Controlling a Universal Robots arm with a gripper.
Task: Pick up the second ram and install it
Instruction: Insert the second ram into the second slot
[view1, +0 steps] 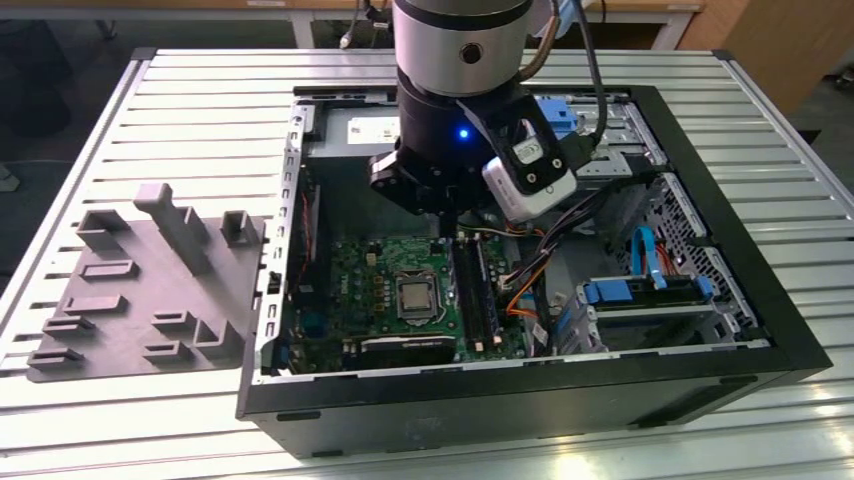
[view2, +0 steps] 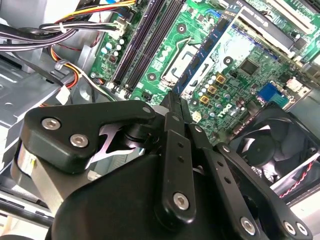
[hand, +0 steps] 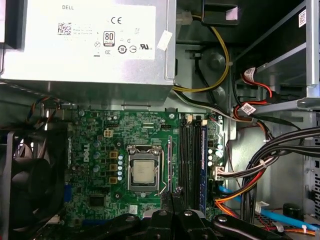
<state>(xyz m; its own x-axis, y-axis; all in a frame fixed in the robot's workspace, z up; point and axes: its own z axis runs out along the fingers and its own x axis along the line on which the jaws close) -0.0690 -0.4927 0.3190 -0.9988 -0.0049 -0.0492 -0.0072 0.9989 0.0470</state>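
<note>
My gripper (view1: 447, 218) hangs inside the open computer case (view1: 747, 300), low over the green motherboard (view1: 367, 280). In the second wrist view its black fingers (view2: 172, 125) are pressed together on the second ram (view2: 212, 52), a thin bluish-green board that juts out past the fingertips. The stick lies parallel to the long black memory slots (view2: 145, 45) and floats above the gap between them and the processor socket (hand: 145, 170), beside the slots and not in one. In the first wrist view my gripper (hand: 175, 200) sits between the socket and the slots (hand: 187, 160).
A bluish stick (hand: 203, 165) stands in one slot nearest the cables. The grey power supply box (hand: 90, 40) closes the far end, a black fan (view2: 272, 150) sits beside the board, and cable bundles (hand: 260, 165) crowd the drive bay side. A grey holder block (view1: 147, 290) lies outside the case.
</note>
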